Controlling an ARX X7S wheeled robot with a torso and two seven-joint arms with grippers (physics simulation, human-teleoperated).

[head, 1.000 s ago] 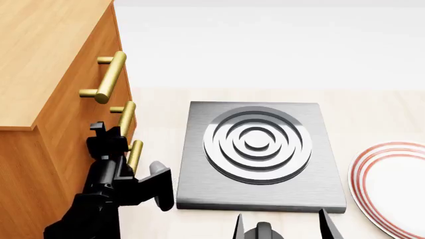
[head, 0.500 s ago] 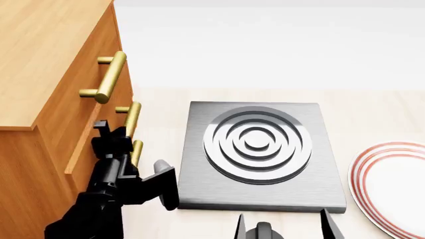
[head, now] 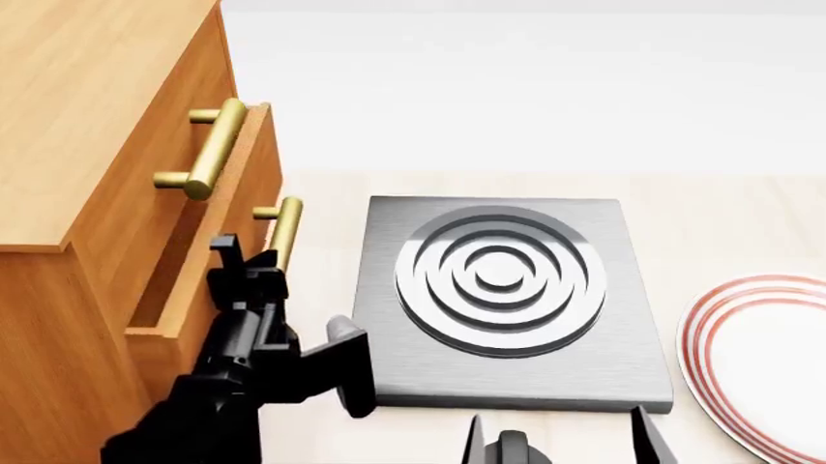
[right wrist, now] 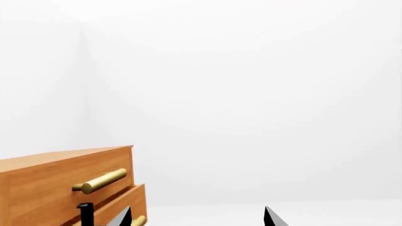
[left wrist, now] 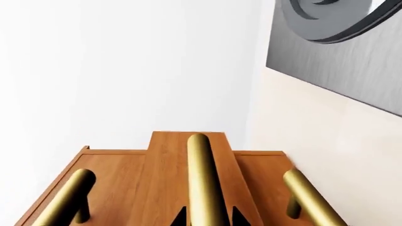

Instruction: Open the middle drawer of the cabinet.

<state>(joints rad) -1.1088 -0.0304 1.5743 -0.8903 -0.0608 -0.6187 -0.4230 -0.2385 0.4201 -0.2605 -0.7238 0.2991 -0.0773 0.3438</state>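
At the left of the scene stands the cabinet (head: 91, 116), and the middle drawer (head: 226, 242) juts out of its face toward the right, its top edge showing a dark gap behind the front. The drawer's brass handle (head: 284, 232) is a bar whose long axis runs near to far, parallel to the top drawer's handle (head: 213, 150) above it. The left gripper (head: 251, 275) is clamped on the near end of the middle bar — in the left wrist view its dark fingertips (left wrist: 234, 217) sit tight on either side of the brass. Just right of the drawer lies the grey hotplate (head: 497, 300), and at the far right edge a red-rimmed plate (head: 761, 358). The right gripper (head: 562, 440) sits at the near edge with its fingers spread wide, holding nothing.
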